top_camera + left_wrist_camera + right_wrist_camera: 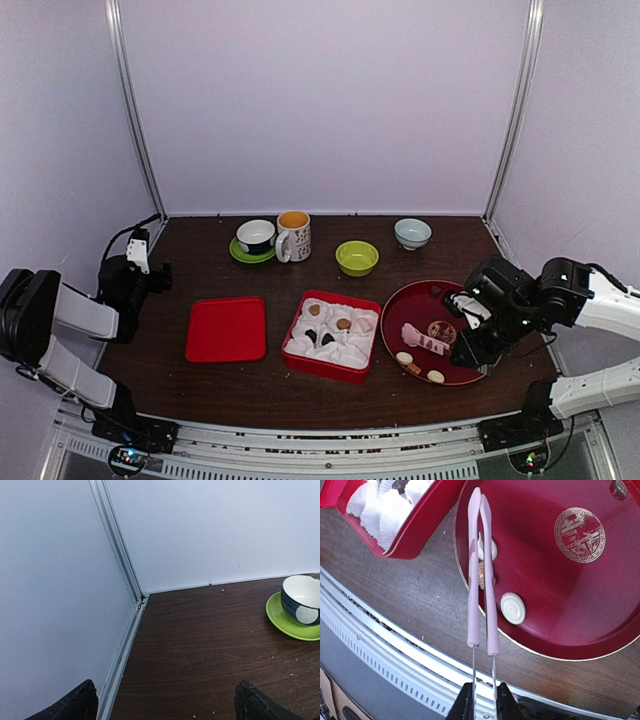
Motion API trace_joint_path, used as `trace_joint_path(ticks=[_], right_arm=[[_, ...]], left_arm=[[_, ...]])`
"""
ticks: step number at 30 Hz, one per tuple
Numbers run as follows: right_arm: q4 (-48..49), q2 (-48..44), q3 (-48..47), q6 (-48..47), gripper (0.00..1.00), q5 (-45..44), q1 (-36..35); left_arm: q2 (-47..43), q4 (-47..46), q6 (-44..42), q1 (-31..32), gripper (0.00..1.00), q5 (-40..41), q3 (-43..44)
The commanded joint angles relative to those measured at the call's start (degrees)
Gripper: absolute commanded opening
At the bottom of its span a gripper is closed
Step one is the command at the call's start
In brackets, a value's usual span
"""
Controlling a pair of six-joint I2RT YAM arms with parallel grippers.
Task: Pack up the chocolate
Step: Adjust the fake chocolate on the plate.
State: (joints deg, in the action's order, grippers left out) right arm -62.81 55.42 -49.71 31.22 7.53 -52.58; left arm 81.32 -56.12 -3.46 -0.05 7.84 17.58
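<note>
tan chocolate [481, 578] sits near the rim, low on the red plate [560, 590]
right gripper [484, 690] squeezes the pink tongs [473, 605] nearly closed; the tiny piece, once gripped, could slip free before reaching the box [325, 366]. left gripper [165, 690] spread wide, empty.

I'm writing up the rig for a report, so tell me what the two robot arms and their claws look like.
Each arm has chunky black joint housings linked by smooth pale-grey tubes: left arm, right arm. Small green lights glow on the right one. A thin black cable loops from the left arm. The left claw and right claw have matt black fingers.
</note>
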Motion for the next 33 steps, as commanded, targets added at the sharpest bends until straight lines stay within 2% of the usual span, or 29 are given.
trace_joint_path(ticks=[1, 14, 27, 29, 33], right_arm=[[-5.0, 1.4, -2.3, -3.0, 0.14, 4.1, 0.2], [-5.4, 2.9, -2.4, -5.9, 0.13, 6.7, 0.2], [-7.8, 7.2, -1.7, -5.2, 0.12, 4.4, 0.3], [-9.0, 8.4, -2.7, -4.8, 0.1, 1.2, 0.3], [-13.1, 10.8, -8.2, -2.5, 0.09, -14.7, 0.3]], left_arm=[[0.3, -3.3, 0.2, -0.5, 0.98, -0.5, 0.6], [0.3, -3.2, 0.3, -0.5, 0.98, -0.5, 0.7], [0.3, -3.3, 0.2, -0.5, 0.98, -0.5, 0.6], [0.3, -3.4, 0.2, -0.5, 0.98, -0.5, 0.6], [0.3, -3.3, 0.2, -0.5, 0.98, -0.5, 0.6]])
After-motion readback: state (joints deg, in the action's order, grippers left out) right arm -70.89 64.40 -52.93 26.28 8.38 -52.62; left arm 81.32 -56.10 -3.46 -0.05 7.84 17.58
